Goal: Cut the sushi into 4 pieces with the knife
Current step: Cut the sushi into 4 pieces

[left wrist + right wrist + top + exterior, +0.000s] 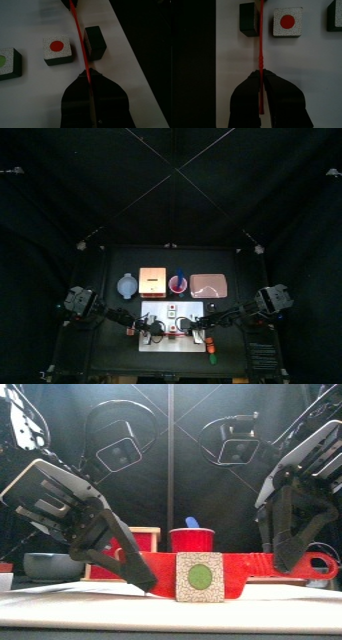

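A red toy knife (254, 565) lies level just above the white cutting board (160, 612). Both grippers are shut on it. My left gripper (135, 574) holds the blade end, and my right gripper (302, 560) holds the handle end. In the left wrist view the knife (81, 45) shows edge-on, rising from the left gripper (91, 76) past a dark sushi block (94, 41). A piece with a red centre (58, 48) and one with a green centre (5, 63) lie apart beside it. The right gripper (260, 73) shows the same knife (258, 40) beside a dark block (248, 19).
Behind the board stand a blue-grey bowl (127, 286), a wooden box (154, 280), a red cup (191, 541) with a blue knife (191, 522) in it, and a pink tray (209, 285). A sushi piece with a green centre (201, 578) stands at the board's front.
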Available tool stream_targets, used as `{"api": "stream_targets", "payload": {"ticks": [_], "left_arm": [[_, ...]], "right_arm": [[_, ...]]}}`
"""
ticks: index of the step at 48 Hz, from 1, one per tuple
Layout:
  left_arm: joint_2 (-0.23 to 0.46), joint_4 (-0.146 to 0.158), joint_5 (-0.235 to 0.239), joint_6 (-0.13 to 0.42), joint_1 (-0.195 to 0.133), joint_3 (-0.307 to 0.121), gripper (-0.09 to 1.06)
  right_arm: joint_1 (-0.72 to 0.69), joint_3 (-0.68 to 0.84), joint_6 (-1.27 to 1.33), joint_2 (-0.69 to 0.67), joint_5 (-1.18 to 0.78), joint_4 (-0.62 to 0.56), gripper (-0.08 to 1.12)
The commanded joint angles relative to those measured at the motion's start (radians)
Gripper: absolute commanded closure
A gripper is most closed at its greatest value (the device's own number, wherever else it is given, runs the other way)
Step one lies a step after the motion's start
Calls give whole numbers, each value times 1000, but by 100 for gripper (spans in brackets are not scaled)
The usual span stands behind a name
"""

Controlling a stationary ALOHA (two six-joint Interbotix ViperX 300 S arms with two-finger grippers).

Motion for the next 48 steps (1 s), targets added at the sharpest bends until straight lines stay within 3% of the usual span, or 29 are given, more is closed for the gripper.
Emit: {"api": "stream_targets", "payload": {"ticks": [1, 5, 14, 19, 25, 33, 40, 42, 48], "left_arm": [[35, 5, 18, 15, 17, 12, 73], [31, 14, 28, 15, 44, 14, 73], [21, 69, 51, 15, 124, 11, 73], [0, 100, 67, 15, 146, 12, 73], [-25, 118, 80, 15, 150, 15, 73], [-44, 118, 83, 15, 150, 12, 73], [-114, 163, 83, 12, 126, 9, 70], [-143, 173, 86, 12, 115, 9, 68], [-224, 167, 87, 9, 107, 14, 51]], "right_arm": [[-35, 0, -6, 14, 0, -34, 101], [-64, -3, -6, 8, 3, -61, 101], [-121, -5, -6, -9, 5, -117, 101], [-132, -5, -5, -23, 6, -129, 101], [-132, -6, -5, -34, 6, -132, 101], [-130, -17, -5, -38, 11, -133, 101], [-124, -49, -5, -86, 89, -135, 101], [-120, -58, -6, -109, 117, -135, 101], [-103, -55, -5, -181, 167, -133, 101]]}}
